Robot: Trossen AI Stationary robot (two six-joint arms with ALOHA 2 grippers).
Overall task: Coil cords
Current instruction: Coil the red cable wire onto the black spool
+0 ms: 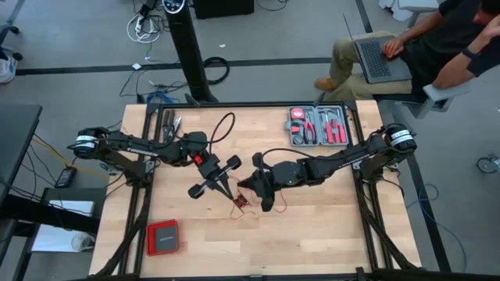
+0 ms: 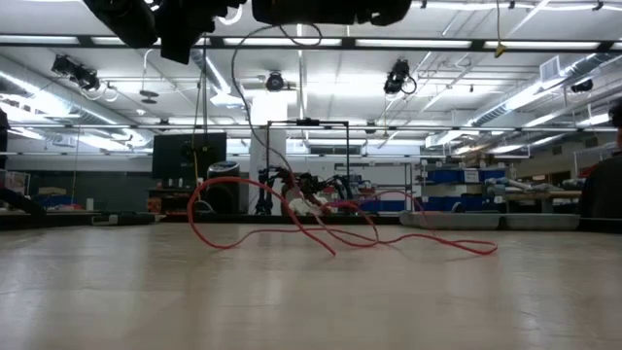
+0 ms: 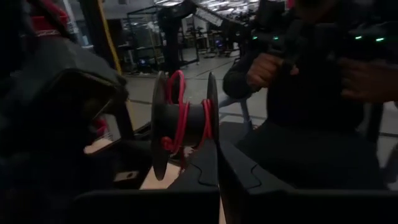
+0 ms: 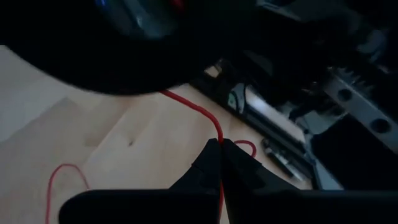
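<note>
- High view: the left gripper (image 1: 212, 178) sits mid-table, clenched on a black spool (image 1: 211, 178). The right gripper (image 1: 262, 187) hangs just right of it, pinching the red cord (image 1: 244, 201), whose loose part lies on the wooden table (image 1: 328, 226) between and near of the two.
- Low view: the cord sprawls in loose loops on the tabletop (image 2: 330, 228), one strand rising to the arms above.
- Left wrist view: a few red turns (image 3: 180, 121) sit on the spool; fingertips (image 3: 208, 168) are clamped on its flange.
- Right wrist view: closed fingertips (image 4: 211, 158) nip the cord. Best to keep light tension and feed each turn between the flanges.
</note>
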